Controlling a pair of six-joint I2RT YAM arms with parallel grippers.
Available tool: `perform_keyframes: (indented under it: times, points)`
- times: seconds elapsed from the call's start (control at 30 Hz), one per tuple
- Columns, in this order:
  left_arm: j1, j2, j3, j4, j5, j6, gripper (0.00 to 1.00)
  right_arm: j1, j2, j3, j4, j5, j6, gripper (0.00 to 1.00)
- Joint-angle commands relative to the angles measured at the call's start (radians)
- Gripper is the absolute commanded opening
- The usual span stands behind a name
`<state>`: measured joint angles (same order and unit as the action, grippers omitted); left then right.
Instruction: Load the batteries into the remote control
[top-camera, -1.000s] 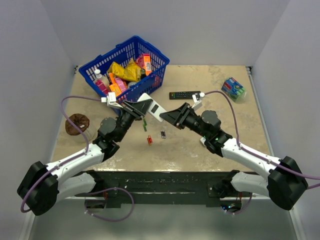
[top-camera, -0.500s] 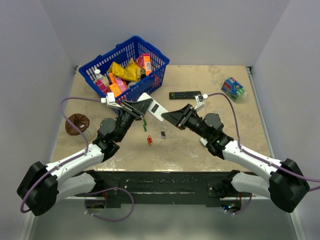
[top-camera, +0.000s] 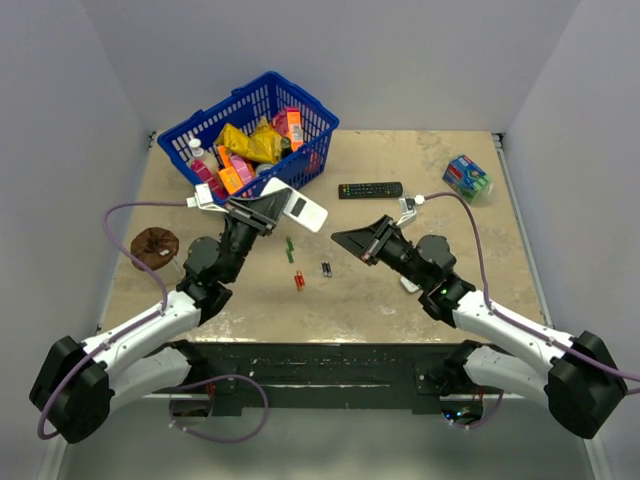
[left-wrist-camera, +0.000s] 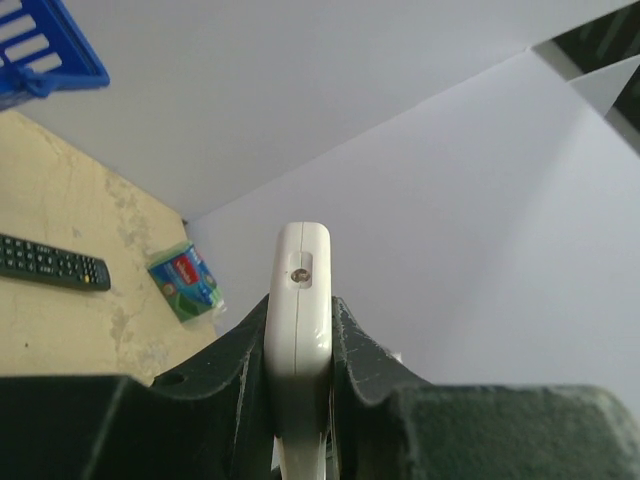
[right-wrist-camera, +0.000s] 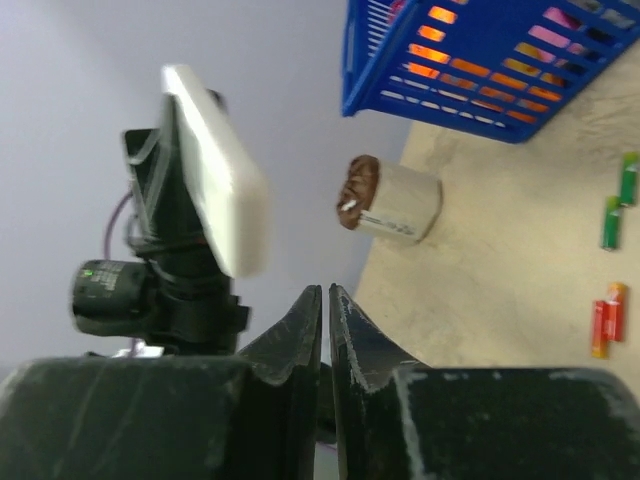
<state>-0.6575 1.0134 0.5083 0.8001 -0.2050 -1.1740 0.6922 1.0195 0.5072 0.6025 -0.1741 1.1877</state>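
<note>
Left gripper (top-camera: 263, 211) is clamped on the remote control (top-camera: 301, 211), gripped edge-on at one end and held up off the table (top-camera: 430, 160), just beside the blue basket (top-camera: 255, 130). Right gripper (right-wrist-camera: 327, 300) has its tips nearly touching with nothing between them. A second ago it was at the remote's other end; it has now backed off and is clear of it. The remote has moved left, toward the basket. The batteries (top-camera: 299, 280) are unmoved on the table between the arms: green, red-orange, dark. The black remote (top-camera: 370, 189) is in the same spot beyond.
</note>
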Motion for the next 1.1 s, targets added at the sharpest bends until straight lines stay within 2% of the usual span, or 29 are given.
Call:
perform_keyframes:
  times: [0.0, 0.07, 0.1, 0.17, 0.2, 0.23, 0.3, 0.33, 0.37, 0.4, 0.47, 0.53, 0.57, 0.6, 0.7, 0.83, 0.93, 1.07]
  points:
    - [0.033, -0.05, 0.007, 0.108, -0.039, -0.032, 0.0, -0.008, -0.004, -0.006, -0.067, 0.025, -0.046, 0.1]
    - [0.035, -0.045, 0.009, 0.103, -0.03, -0.029, 0.0, -0.008, -0.004, 0.017, -0.081, 0.021, -0.072, 0.13]
    - [0.035, -0.042, 0.009, 0.094, -0.018, -0.027, 0.0, -0.008, -0.007, 0.031, -0.113, 0.01, -0.095, 0.22]
    - [0.038, -0.048, 0.027, 0.026, -0.007, -0.023, 0.0, -0.008, -0.012, 0.113, -0.188, -0.004, -0.247, 0.33]
    - [0.038, -0.053, 0.032, 0.005, -0.002, -0.01, 0.0, -0.007, -0.022, 0.151, -0.293, -0.008, -0.317, 0.46]
    - [0.041, -0.056, 0.047, -0.022, 0.001, -0.006, 0.0, -0.006, -0.027, 0.221, -0.341, -0.025, -0.49, 0.54]
    - [0.067, -0.068, 0.093, -0.204, 0.031, 0.008, 0.0, -0.008, -0.041, 0.295, -0.506, -0.039, -0.688, 0.69]
    - [0.074, -0.065, 0.154, -0.272, 0.044, 0.023, 0.0, -0.007, -0.044, 0.329, -0.561, -0.036, -0.877, 0.72]
    - [0.084, -0.055, 0.189, -0.4, 0.061, 0.054, 0.0, -0.006, -0.045, 0.384, -0.599, -0.033, -0.964, 0.73]
    - [0.102, -0.046, 0.255, -0.454, 0.105, 0.071, 0.0, -0.006, -0.053, 0.404, -0.674, -0.03, -1.037, 0.75]
    - [0.114, -0.018, 0.308, -0.574, 0.16, 0.106, 0.0, -0.006, -0.07, 0.441, -0.711, -0.065, -1.215, 0.76]
    - [0.125, 0.008, 0.364, -0.627, 0.196, 0.117, 0.0, 0.0, -0.075, 0.474, -0.754, -0.131, -1.396, 0.93]
    - [0.127, 0.017, 0.378, -0.66, 0.237, 0.122, 0.0, 0.003, -0.078, 0.481, -0.765, -0.19, -1.456, 0.98]
    - [0.13, 0.027, 0.401, -0.674, 0.257, 0.125, 0.0, 0.013, -0.078, 0.485, -0.78, -0.223, -1.578, 0.98]
    - [0.131, 0.071, 0.455, -0.719, 0.335, 0.149, 0.0, 0.052, -0.073, 0.501, -0.788, -0.255, -1.759, 0.98]
    - [0.131, 0.116, 0.518, -0.799, 0.392, 0.188, 0.0, 0.092, -0.033, 0.579, -0.851, -0.248, -1.938, 0.95]
    - [0.131, 0.12, 0.533, -0.799, 0.415, 0.204, 0.0, 0.096, 0.014, 0.628, -0.902, -0.268, -2.004, 0.9]
    - [0.131, 0.132, 0.552, -0.848, 0.427, 0.227, 0.0, 0.105, 0.059, 0.659, -0.938, -0.315, -2.06, 0.72]
